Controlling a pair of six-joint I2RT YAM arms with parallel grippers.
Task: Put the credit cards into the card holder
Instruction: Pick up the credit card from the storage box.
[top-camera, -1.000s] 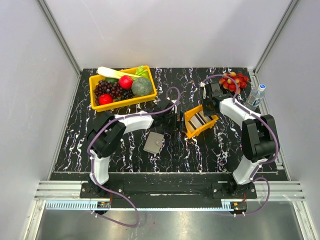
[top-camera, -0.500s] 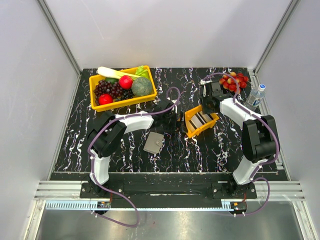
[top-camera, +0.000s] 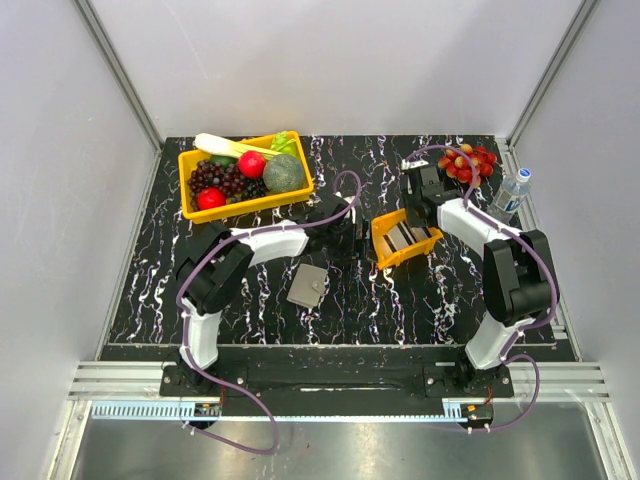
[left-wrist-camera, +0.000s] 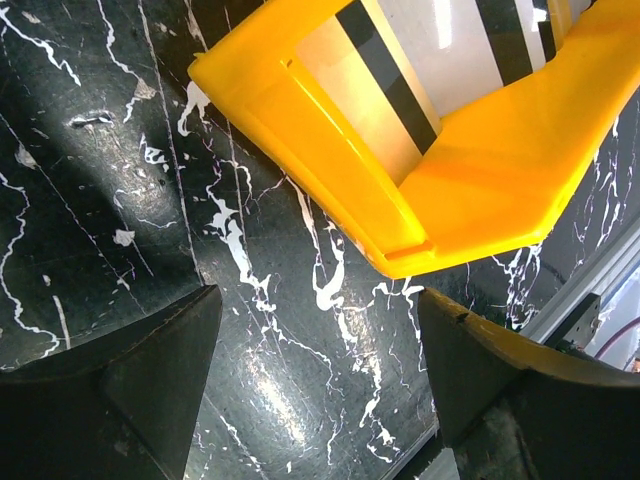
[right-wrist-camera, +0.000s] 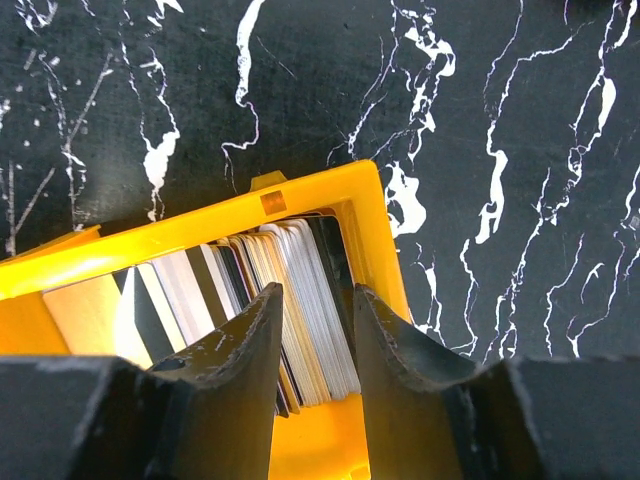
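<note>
In the top external view, the card holder (top-camera: 308, 285) is seen nearest the arm bases, lying flat on the black marbled table (top-camera: 160, 290) with its grey outside up. It is well apart from the orange tray (top-camera: 388, 258) and is touched by neither arm. Just beyond it, the left gripper (top-camera: 356, 236) is held low beside the tray's left side. In the left wrist view its fingers (left-wrist-camera: 140, 375) are spread wide with only bare table between them; nothing is gripped, and the tray's corner lies ahead of them, not touching. The cards (top-camera: 405, 236) are all kept in the tray, packed as a leaning row on edge, some pale and some with dark stripes. The right gripper (right-wrist-camera: 315, 297) is placed over the tray's far end. In the right wrist view its jaws are partly parted and set astride the right end of the row; whether a card is touched cannot be told, and none is seen lifted. Farther back, a yellow bin (top-camera: 250, 207) of fruit and vegetables is set at the far left. A cluster of red fruit (top-camera: 468, 162) and a bottle (top-camera: 510, 194) are found at the far right.
</note>
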